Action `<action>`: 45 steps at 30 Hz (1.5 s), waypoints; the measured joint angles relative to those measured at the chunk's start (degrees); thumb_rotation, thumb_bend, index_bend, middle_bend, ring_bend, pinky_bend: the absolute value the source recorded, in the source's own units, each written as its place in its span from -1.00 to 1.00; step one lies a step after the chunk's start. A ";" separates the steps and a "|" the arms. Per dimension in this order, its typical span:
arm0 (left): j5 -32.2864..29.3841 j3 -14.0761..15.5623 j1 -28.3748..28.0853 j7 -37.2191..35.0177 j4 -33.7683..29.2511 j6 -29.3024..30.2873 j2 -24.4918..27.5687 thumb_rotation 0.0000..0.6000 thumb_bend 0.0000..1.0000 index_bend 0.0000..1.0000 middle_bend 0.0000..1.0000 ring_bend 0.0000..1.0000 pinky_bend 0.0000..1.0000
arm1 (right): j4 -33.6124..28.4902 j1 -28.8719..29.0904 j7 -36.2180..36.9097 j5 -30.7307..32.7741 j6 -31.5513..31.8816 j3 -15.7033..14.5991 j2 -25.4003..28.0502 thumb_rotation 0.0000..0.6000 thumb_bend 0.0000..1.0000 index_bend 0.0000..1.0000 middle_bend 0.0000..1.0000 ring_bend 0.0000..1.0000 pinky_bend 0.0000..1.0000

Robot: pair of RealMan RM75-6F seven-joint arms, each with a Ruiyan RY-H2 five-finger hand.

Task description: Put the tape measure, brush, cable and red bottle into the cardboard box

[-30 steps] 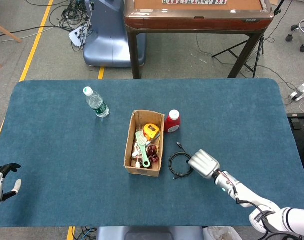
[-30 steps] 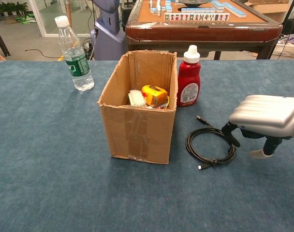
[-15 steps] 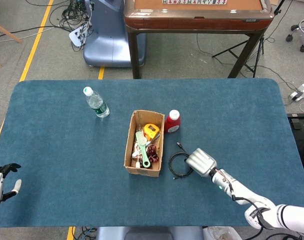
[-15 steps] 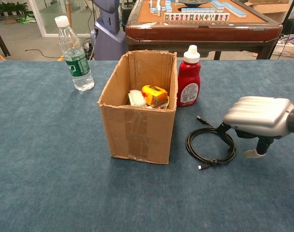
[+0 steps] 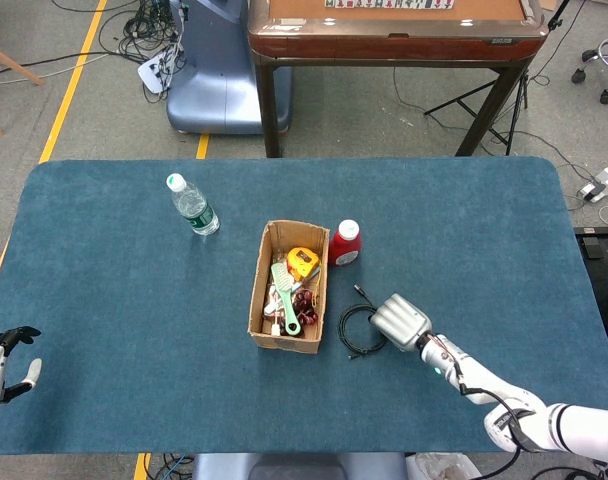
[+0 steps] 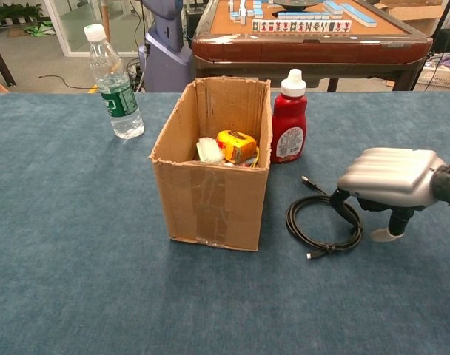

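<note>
The cardboard box (image 5: 288,290) (image 6: 214,177) stands mid-table with the yellow tape measure (image 5: 302,262) (image 6: 236,146) and the green brush (image 5: 285,296) inside; in the chest view only the brush's pale bristles (image 6: 209,150) show. The red bottle (image 5: 345,243) (image 6: 289,118) stands upright just right of the box. The black cable (image 5: 357,331) (image 6: 323,225) lies coiled flat on the table. My right hand (image 5: 400,319) (image 6: 391,177) hovers over the coil's right edge, fingers pointing down and touching the cable, thumb apart on the cloth. My left hand (image 5: 4,365) hovers at the table's near left edge, holding nothing.
A clear water bottle (image 5: 192,205) (image 6: 112,81) stands at the back left of the blue table (image 5: 464,230). Beyond the table's far edge stand a wooden mahjong table (image 5: 394,40) and a blue machine base (image 5: 209,70).
My right hand has slid a little left onto the cable's right edge, and the coil has shifted slightly. The left hand has not moved.
</note>
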 measured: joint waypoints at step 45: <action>-0.03 -0.03 0.07 -0.15 -0.09 0.00 0.21 1.00 -0.29 -0.32 -0.18 -0.30 0.10 | -5.40 1.74 -5.62 5.98 2.86 -1.02 2.60 1.00 0.05 0.35 1.00 1.00 1.00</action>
